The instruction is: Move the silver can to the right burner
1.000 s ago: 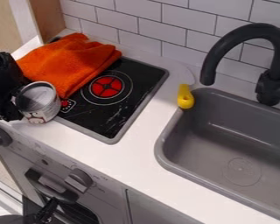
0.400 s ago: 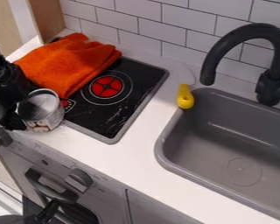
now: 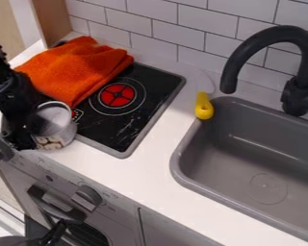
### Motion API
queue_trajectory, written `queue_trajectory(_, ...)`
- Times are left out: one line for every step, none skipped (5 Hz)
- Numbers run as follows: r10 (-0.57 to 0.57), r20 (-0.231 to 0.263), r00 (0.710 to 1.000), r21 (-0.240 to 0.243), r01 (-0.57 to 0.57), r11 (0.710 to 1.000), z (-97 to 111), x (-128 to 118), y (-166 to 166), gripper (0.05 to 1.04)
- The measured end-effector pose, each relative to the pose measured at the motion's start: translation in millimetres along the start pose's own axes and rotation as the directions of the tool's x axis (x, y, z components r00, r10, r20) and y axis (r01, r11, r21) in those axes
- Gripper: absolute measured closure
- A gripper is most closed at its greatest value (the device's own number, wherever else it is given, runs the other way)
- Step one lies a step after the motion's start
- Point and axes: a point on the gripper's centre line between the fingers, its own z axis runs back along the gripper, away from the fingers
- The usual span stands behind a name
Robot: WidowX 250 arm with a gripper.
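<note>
Camera view, the holdings as they stood:

Item: my gripper (image 3: 31, 129), black, at the left of the view, pointing downward over the front-left part of the counter (image 3: 150, 180). My fingers were closed around the silver can (image 3: 54, 126) at its left side (a partial grip to look at, since my own black parts hid some of it).

Item: the silver can, one, roughly upright, its round top turned up and pale shapes on the lower part of its label. It was at the front-left corner of the cooktop (image 3: 129, 129), near the counter's front edge; whether its base touched anything, I could not tell.

Item: the right burner (image 3: 117, 95), red, ringed in white, beyond the can toward the cooktop's right edge, nothing upon it.

Item: an orange towel (image 3: 70, 69), rumpled, laid over the cooktop's back-left corner and onto the counter.

Item: a yellow handle (image 3: 204, 106), between the cooktop's right edge and the sink's back-left corner.

Item: a grey sink (image 3: 177, 166), set into the counter's right part, with a black faucet (image 3: 232, 72) arching over its back edge.

Item: a stove knob (image 3: 87, 196), grey, on the front panel below the counter's front edge.
</note>
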Motion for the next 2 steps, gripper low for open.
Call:
queue_trajectory(0.114, 0.016, 0.993, -0.024, -0.113, 0.993, 1, 15, -7, 0.087)
queue_trajectory(0.244, 0.030, 0.969, -0.072, -0.242, 0.968, 2, 25, -12, 0.087)
